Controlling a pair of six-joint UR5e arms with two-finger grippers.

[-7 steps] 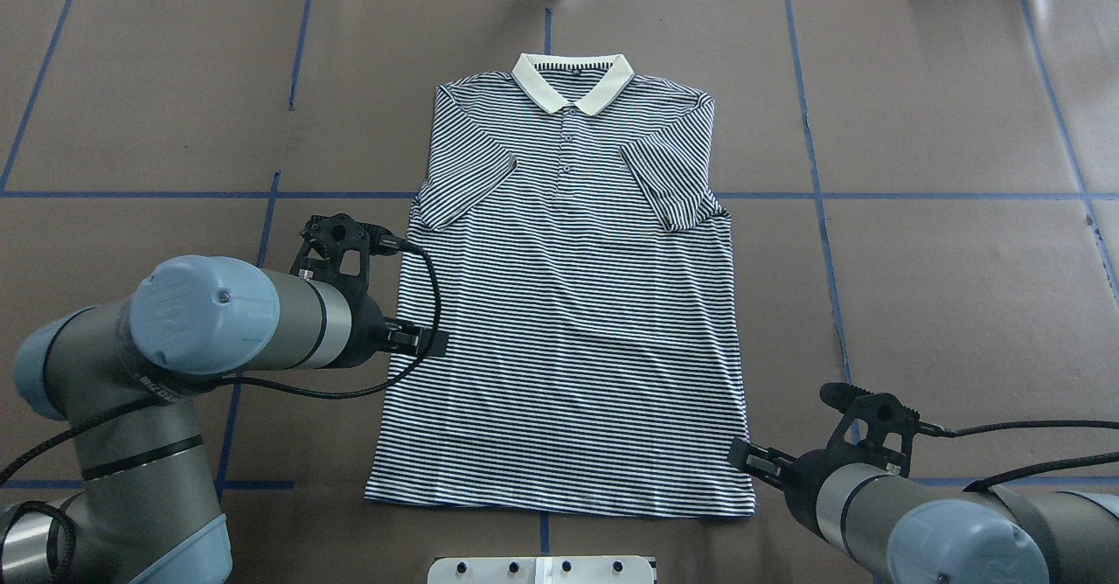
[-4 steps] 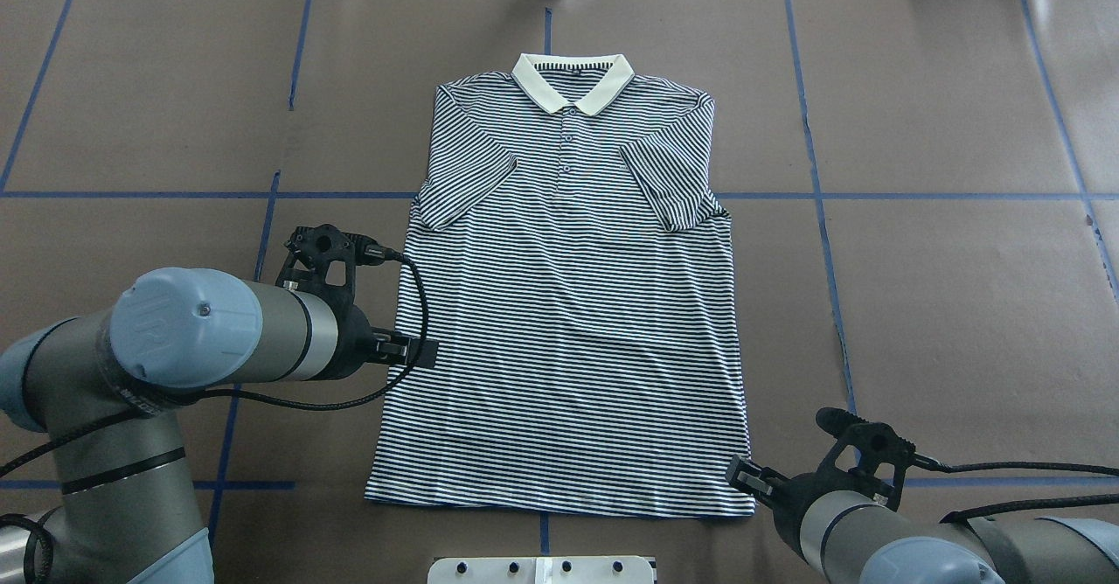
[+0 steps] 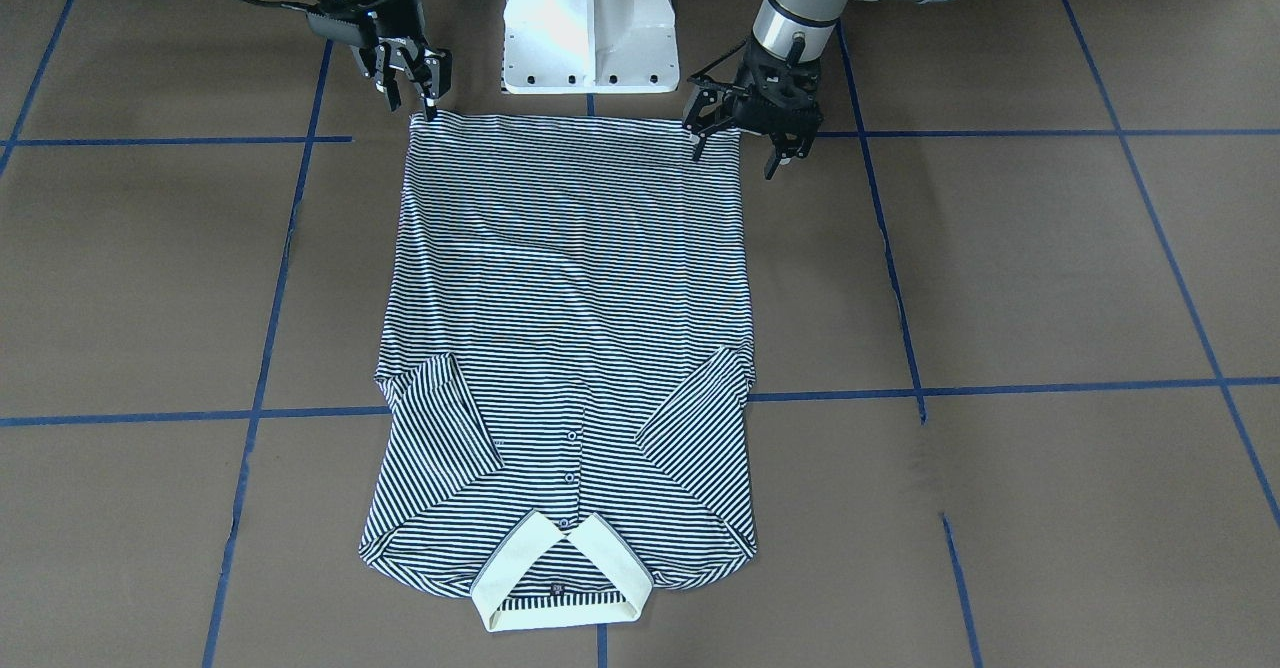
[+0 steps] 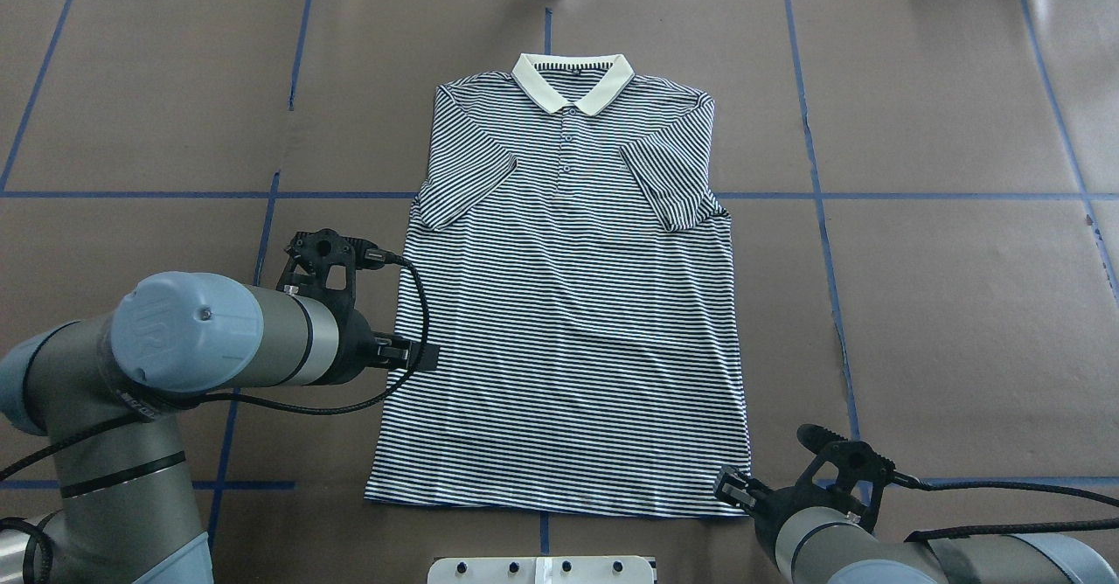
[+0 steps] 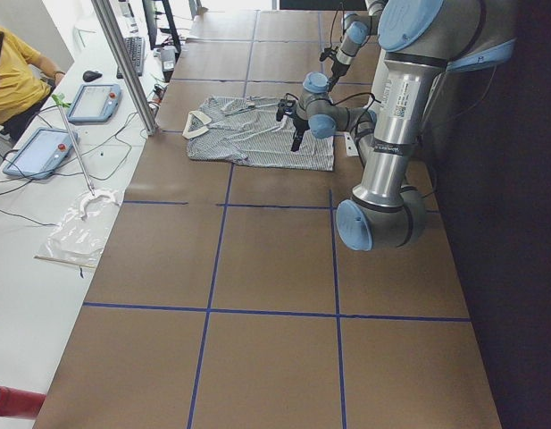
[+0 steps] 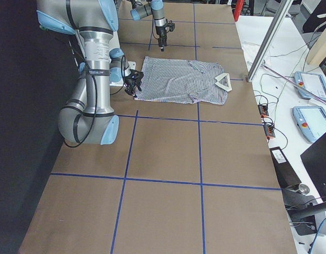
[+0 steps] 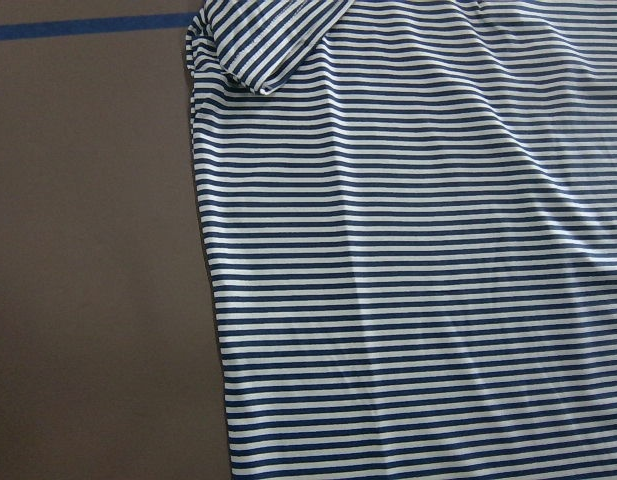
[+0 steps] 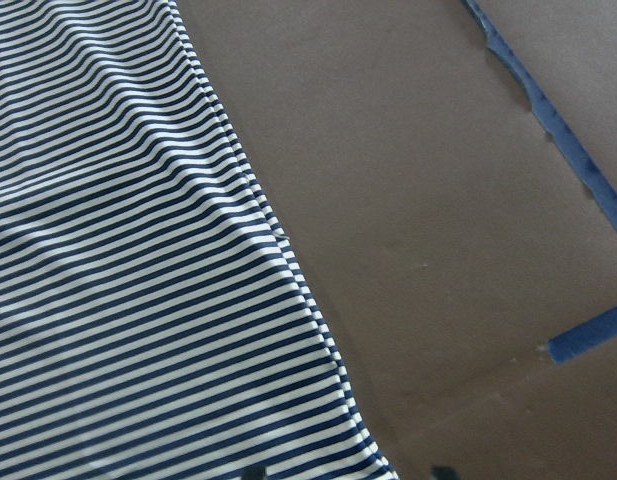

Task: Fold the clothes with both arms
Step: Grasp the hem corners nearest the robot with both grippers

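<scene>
Grippers, 2: left gripper (image 3: 738, 153) has jaws spread wide and hangs over the shirt (image 4: 568, 322) at its left side edge, near the hem. Right gripper (image 3: 412, 106), jaws apart, sits at the right hem corner. Shirt, 1: flat, face up on table (image 4: 944, 304), collar (image 4: 573, 81) away from robot, 2 sleeves (image 4: 463, 186) folded inward. Versus 1.0 s ago, both grippers are nearer the hem, the right more so; shirt unmoved.
</scene>
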